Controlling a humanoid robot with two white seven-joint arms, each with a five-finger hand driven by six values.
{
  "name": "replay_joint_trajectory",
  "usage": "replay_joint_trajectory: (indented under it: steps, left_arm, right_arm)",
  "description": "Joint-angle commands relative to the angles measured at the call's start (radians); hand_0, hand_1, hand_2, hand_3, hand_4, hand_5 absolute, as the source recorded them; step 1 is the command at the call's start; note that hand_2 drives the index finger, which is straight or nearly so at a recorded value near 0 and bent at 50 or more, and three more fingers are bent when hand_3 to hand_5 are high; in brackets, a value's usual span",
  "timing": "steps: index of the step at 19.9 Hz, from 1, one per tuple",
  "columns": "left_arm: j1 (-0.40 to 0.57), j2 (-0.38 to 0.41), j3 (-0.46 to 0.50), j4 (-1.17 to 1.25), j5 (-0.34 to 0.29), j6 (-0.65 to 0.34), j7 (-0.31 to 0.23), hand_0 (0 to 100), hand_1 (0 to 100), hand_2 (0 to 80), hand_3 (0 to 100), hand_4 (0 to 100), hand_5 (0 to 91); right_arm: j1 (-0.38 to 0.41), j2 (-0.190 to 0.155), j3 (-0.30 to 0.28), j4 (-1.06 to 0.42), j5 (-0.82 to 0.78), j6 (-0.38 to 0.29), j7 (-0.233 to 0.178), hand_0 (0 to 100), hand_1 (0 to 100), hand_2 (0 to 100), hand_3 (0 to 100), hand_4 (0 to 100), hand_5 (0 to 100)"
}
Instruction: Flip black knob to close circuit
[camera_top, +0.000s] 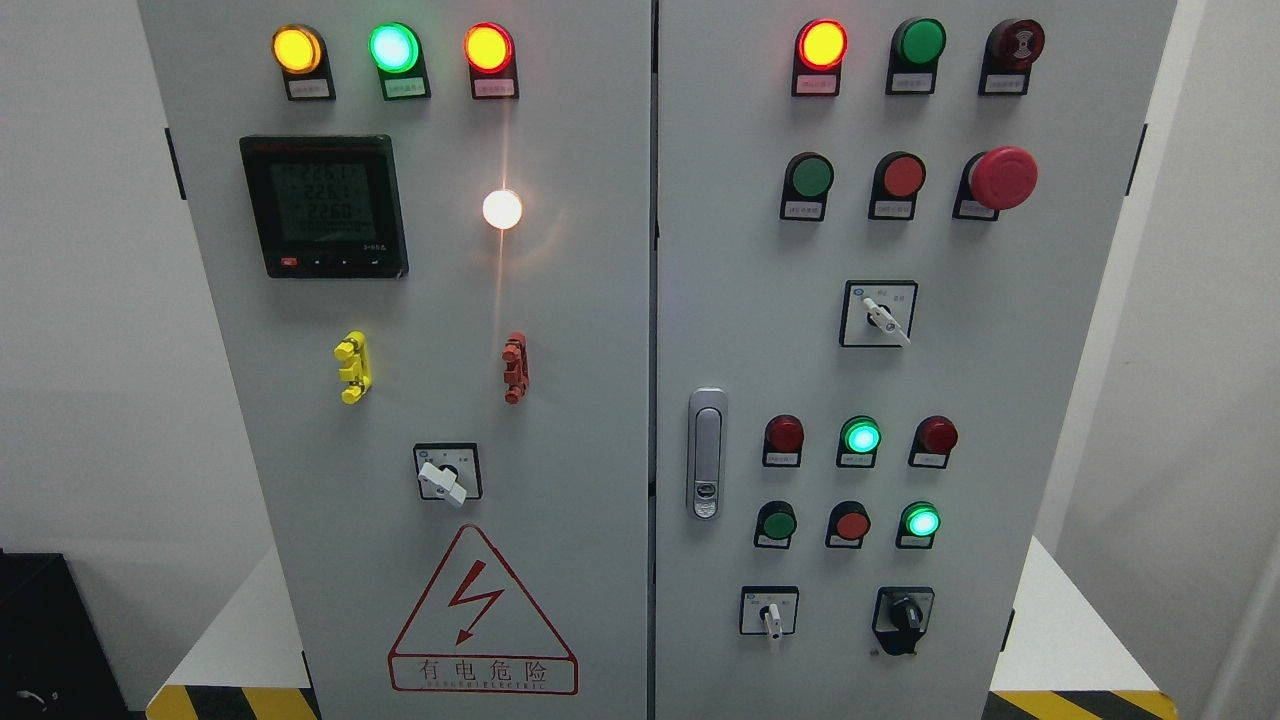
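The black knob (904, 618) sits at the lower right of the grey cabinet's right door (1040, 400), its handle pointing down and slightly left. To its left is a white-handled selector switch (770, 615). Neither of my hands shows anywhere in the head view.
Lit yellow, green and red lamps (393, 48) line the top of the left door, above a digital meter (324, 206) and a white rotary switch (446, 477). A red mushroom stop button (1003, 177), a door latch (706, 454) and several push buttons fill the right door.
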Motion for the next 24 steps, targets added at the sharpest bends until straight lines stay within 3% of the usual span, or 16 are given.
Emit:
replay_joint_trajectory:
  steps: [1,3,6,8,10,14,21,24]
  left_arm:
    - [0.0,0.0,0.0,0.0,0.0,0.0,0.001,12,56,0.0,0,0,0.0]
    - [0.0,0.0,0.0,0.0,0.0,0.0,0.001,12,56,0.0,0,0,0.0]
    - [0.0,0.0,0.0,0.0,0.0,0.0,0.001,12,56,0.0,0,0,0.0]
    - [0.0,0.0,0.0,0.0,0.0,0.0,0.001,12,56,0.0,0,0,0.0]
    - [0.0,0.0,0.0,0.0,0.0,0.0,0.001,12,56,0.0,0,0,0.0]
    - [0.0,0.0,0.0,0.0,0.0,0.0,0.001,12,56,0.0,0,0,0.0]
    - [0.0,0.0,0.0,0.0,0.0,0.0,0.001,12,56,0.0,0,0,0.0]
    - [0.0,0.0,0.0,0.0,0.0,0.0,0.001,12,56,0.0,0,0,0.0]
  right_arm:
    - [-0.01,0.014,-0.082,-0.416,0.169,0.02,0.024,0,9,53,65,59,46]
    - [-0.028,0.014,-0.082,-0.463,0.235,0.018,0.024,0,0,61,72,65,55]
    - [-0.051,0.016,-0.091,-0.532,0.327,0.03,0.023,0,0,71,84,73,66]
    - [-0.062,0.017,-0.083,-0.6,0.333,0.102,0.024,0,0,80,91,81,78]
    - [-0.084,0.019,-0.082,-0.624,0.39,0.125,0.023,0,0,86,96,87,84]
    - [-0.125,0.023,-0.083,-0.663,0.558,0.127,0.026,0,0,89,100,92,90]
    - [-0.229,0.023,-0.086,-0.681,0.736,0.122,0.095,0,0,91,100,94,95]
    - [-0.263,0.025,-0.086,-0.687,0.783,0.127,0.106,0,0,91,100,95,95]
